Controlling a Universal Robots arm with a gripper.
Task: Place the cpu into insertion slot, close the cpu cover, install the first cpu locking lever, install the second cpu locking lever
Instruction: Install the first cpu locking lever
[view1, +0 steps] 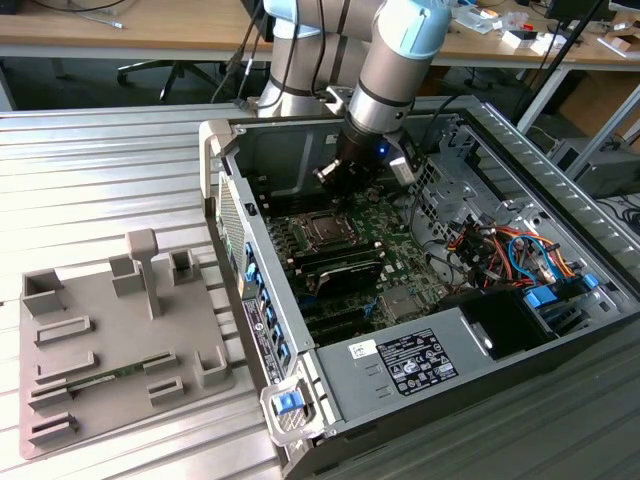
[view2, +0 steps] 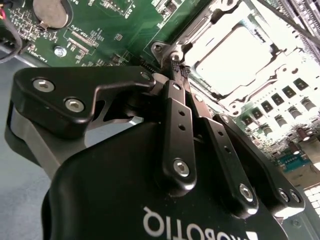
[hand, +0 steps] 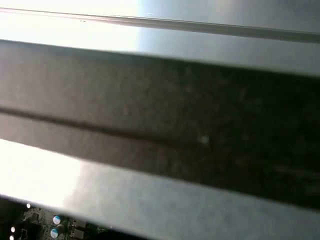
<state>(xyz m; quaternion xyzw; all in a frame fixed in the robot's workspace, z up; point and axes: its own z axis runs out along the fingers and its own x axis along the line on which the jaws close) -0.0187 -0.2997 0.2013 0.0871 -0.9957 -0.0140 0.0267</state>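
Note:
In the exterior view my gripper (view1: 343, 190) hangs inside the open computer case, just behind the insertion slot (view1: 325, 229) on the green motherboard (view1: 385, 240). In the second wrist view the black fingers (view2: 176, 100) are shut together, and my gripper (view2: 174, 62) sits at one corner of the slot. The cpu (view2: 232, 47) lies in the slot, its top glaring bright. The cpu cover (view2: 260, 92) lies flat around it as a silvery frame. I cannot make out how the locking levers stand, nor whether the tips touch one.
The case walls (view1: 225, 200) hem in the board. Black memory slots (view1: 345, 265) lie in front of the socket, with coloured cables (view1: 500, 250) towards the exterior view's right. A grey fixture plate (view1: 110, 340) rests on the table at its left. A coin battery (view2: 50, 10) is on the board.

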